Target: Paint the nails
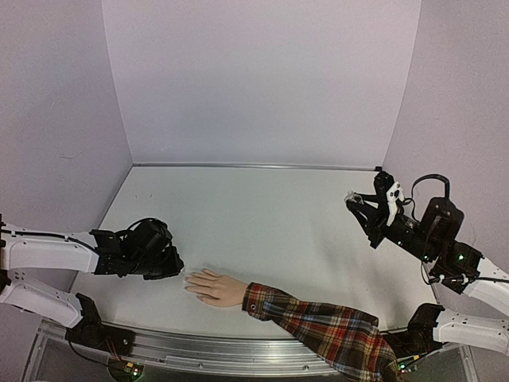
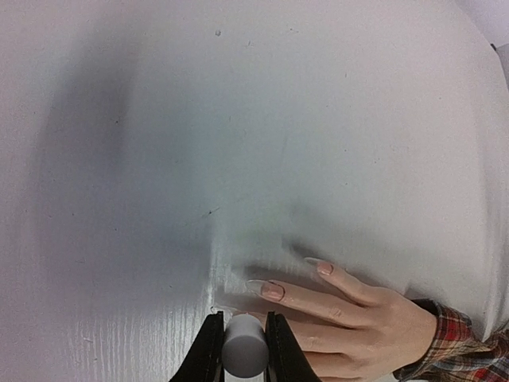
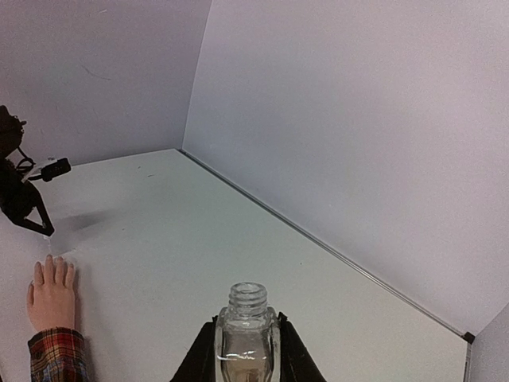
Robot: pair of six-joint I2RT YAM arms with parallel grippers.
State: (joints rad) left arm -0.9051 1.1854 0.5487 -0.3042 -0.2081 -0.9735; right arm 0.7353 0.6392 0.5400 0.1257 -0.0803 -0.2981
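Observation:
A pale hand (image 1: pixel 213 287) with a red plaid sleeve (image 1: pixel 322 322) lies flat on the white table, fingers pointing left. Its nails (image 2: pixel 272 290) show in the left wrist view. My left gripper (image 1: pixel 167 267) is low at the fingertips, shut on a grey cylindrical brush cap (image 2: pixel 242 347), whose brush tip is hidden. My right gripper (image 1: pixel 362 208) is raised at the right, shut on an open clear glass bottle (image 3: pixel 246 334) with a threaded neck. The hand also shows in the right wrist view (image 3: pixel 52 293).
Lilac walls enclose the table (image 1: pixel 262 215) at the back and both sides. A metal rail (image 1: pixel 207 350) runs along the near edge. The sleeved arm crosses the near right part of the table.

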